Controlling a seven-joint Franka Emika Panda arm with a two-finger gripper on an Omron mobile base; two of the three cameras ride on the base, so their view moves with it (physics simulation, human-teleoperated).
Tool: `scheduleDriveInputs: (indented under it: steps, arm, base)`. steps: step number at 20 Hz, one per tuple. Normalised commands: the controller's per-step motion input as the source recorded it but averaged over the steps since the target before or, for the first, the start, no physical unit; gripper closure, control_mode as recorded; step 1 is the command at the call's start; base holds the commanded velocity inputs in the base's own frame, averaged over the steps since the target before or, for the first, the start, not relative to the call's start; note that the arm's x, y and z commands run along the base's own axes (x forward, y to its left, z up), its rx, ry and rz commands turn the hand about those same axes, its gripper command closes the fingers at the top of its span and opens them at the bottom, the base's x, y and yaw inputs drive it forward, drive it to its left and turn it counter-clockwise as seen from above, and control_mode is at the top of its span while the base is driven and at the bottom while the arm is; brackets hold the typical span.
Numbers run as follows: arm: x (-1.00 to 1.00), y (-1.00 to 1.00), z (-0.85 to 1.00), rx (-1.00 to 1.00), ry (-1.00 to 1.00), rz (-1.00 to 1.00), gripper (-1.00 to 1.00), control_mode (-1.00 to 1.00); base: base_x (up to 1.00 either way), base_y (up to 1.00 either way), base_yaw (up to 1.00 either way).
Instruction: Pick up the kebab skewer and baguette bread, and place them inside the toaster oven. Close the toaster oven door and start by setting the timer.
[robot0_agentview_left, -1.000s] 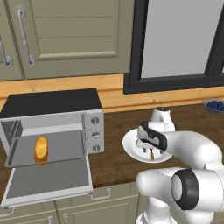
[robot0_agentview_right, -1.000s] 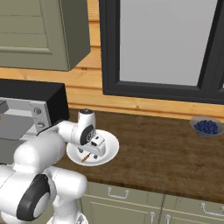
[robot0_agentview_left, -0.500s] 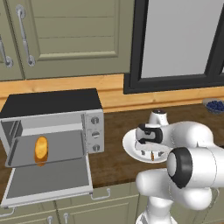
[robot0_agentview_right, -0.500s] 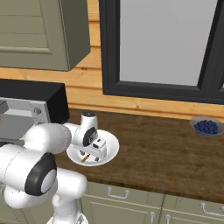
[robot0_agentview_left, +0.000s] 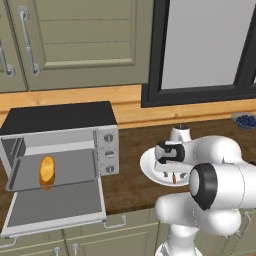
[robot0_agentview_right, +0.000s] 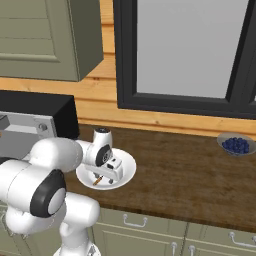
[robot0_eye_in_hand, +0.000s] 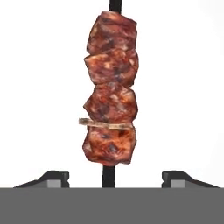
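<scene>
At the far left of the left base view the toaster oven (robot0_agentview_left: 60, 145) stands on the wooden surface (robot0_agentview_left: 130, 145), its door (robot0_agentview_left: 55, 207) dropped down flat toward the front. The baguette bread (robot0_agentview_left: 46, 170) lies on the tray inside the open oven, toward its left side. Three round knobs (robot0_agentview_left: 108, 152) are stacked on the oven's right face.

Right of the oven sits a white plate (robot0_agentview_left: 150, 167), apart from it. The gripper (robot0_agentview_left: 170, 175) is down over this plate, and the kebab skewer (robot0_agentview_left: 173, 177) shows as a small brown bit beneath it. From the right base view the gripper (robot0_agentview_right: 102, 176) hangs low over the plate (robot0_agentview_right: 127, 167), with one end of the skewer (robot0_agentview_right: 98, 181) poking out below it.

In the hand view the kebab skewer (robot0_eye_in_hand: 110, 89) lies on the white plate (robot0_eye_in_hand: 39, 87), four red-brown chunks threaded along a dark stick. The gripper (robot0_eye_in_hand: 110, 177) has its fingertips (robot0_eye_in_hand: 54, 178) spread on either side of the stick, neither touching it.

Far right on the surface, well apart from the plate, a small bowl of blueberries (robot0_agentview_right: 236, 145) rests near the window (robot0_agentview_right: 185, 50).
</scene>
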Motion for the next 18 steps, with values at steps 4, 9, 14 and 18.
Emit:
scheduleDriveInputs:
  steps: [4, 9, 14, 18]
  arm:
    - [-0.04, 0.0, -0.1, 0.0, -0.01, 0.0, 1.0, -1.0]
    - [-0.06, 0.02, 0.22, 0.0, -0.02, 0.0, 1.0, -1.0]
    - [-0.64, 0.26, 0.64, 0.0, -0.11, 0.0, 1.0, -1.0]
    - [-1.0, 0.67, 0.79, 0.0, -0.12, 0.03, 1.0, -1.0]
  base:
    - [0.0, 0.0, 0.0]
    - [0.0, 0.0, 0.0]
    - [0.0, 0.0, 0.0]
    - [0.0, 0.0, 0.0]
